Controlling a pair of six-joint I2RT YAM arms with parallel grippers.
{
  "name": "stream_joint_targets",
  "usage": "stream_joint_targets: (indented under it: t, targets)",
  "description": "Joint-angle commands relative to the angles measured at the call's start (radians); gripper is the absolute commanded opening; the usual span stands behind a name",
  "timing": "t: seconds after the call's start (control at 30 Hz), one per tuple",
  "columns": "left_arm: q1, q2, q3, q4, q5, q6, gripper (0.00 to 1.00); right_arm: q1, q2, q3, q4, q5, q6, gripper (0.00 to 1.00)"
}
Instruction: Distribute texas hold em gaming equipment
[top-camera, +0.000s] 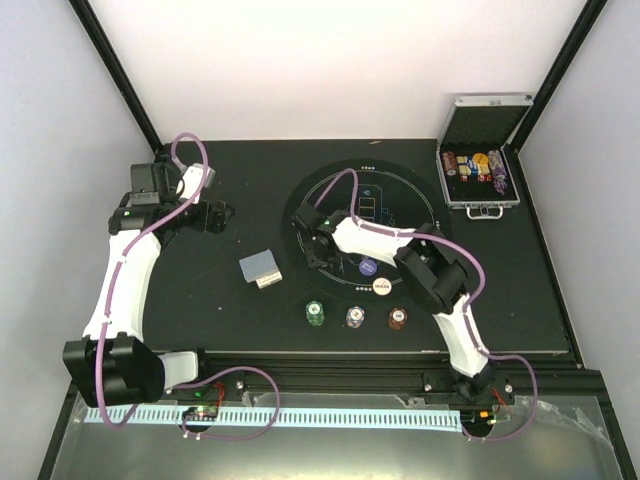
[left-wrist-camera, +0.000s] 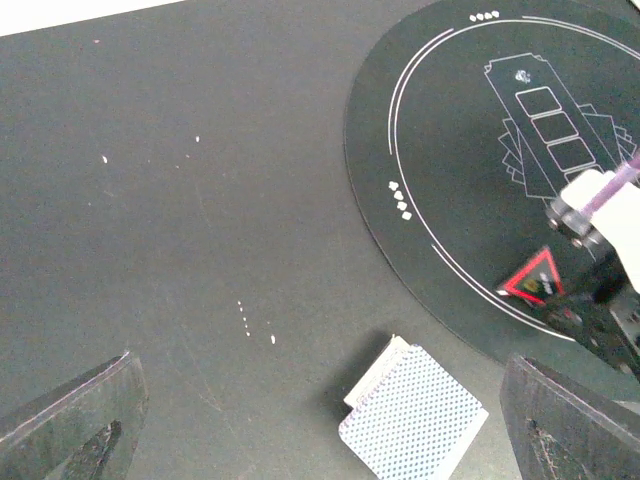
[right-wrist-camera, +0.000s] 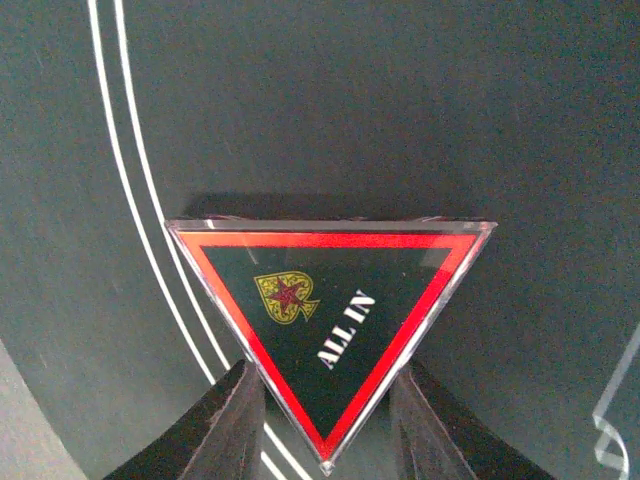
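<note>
A matte black counter (top-camera: 250, 190) fills the middle, its surface flecked with small white specks in the left wrist view. Pale walls enclose it: the back wall (top-camera: 330, 60) at 12 o'clock is brightest, and the side walls at 9 (top-camera: 45, 170) and 3 o'clock (top-camera: 605, 200) are greyer. Black struts (top-camera: 115, 70) rise along both back corners. A metal rail (top-camera: 350, 378) edges the counter at 6 o'clock. The light is soft and even.

From my left hand (left-wrist-camera: 320, 440) I see its two fingers spread wide at the bottom corners over the dark worktop (left-wrist-camera: 190, 210). A grey-blue-backed card deck (left-wrist-camera: 412, 425) lies between them, just off the round mat (left-wrist-camera: 440, 150). On the mat, the red triangular marker (left-wrist-camera: 533, 282) sits at the right hand (left-wrist-camera: 590, 292).
</note>
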Motion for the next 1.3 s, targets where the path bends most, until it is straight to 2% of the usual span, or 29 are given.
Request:
stream_joint_targets:
  t: [0.0,0.3,0.47,0.53,0.63,0.77,0.83,1.07,1.27]
  targets:
    - [0.01,0.017,0.039,-0.049,0.021,0.033,0.99,-0.03,0.134,0.136,0.007,-0.008,-0.069,0.35]
    - [0.014,0.044,0.044,-0.087,-0.015,0.053,0.99,-0.06,0.377,0.532,-0.102,-0.02,-0.121,0.35]
    - [0.014,0.044,0.055,-0.095,-0.01,0.053,0.99,-0.075,0.41,0.616,-0.128,-0.025,-0.134,0.36]
    - [0.015,0.044,0.055,-0.1,-0.005,0.054,0.99,-0.076,0.384,0.615,-0.144,-0.026,-0.144,0.41]
    - [0.015,0.044,0.043,-0.1,-0.002,0.061,0.99,-0.075,0.271,0.524,-0.139,-0.007,-0.156,0.61]
    - [0.016,0.044,0.034,-0.116,0.012,0.074,0.99,-0.076,0.042,0.251,-0.075,0.032,-0.155,0.75]
    - [0.017,0.044,0.03,-0.124,0.023,0.081,0.99,-0.077,-0.097,0.09,-0.035,0.037,-0.145,0.79]
    - [0.016,0.044,0.024,-0.132,0.039,0.084,0.99,-0.078,-0.353,-0.377,0.04,0.062,-0.082,0.77]
    - [0.016,0.044,0.037,-0.135,0.061,0.077,0.99,-0.099,-0.402,-0.491,0.07,0.063,-0.069,0.69]
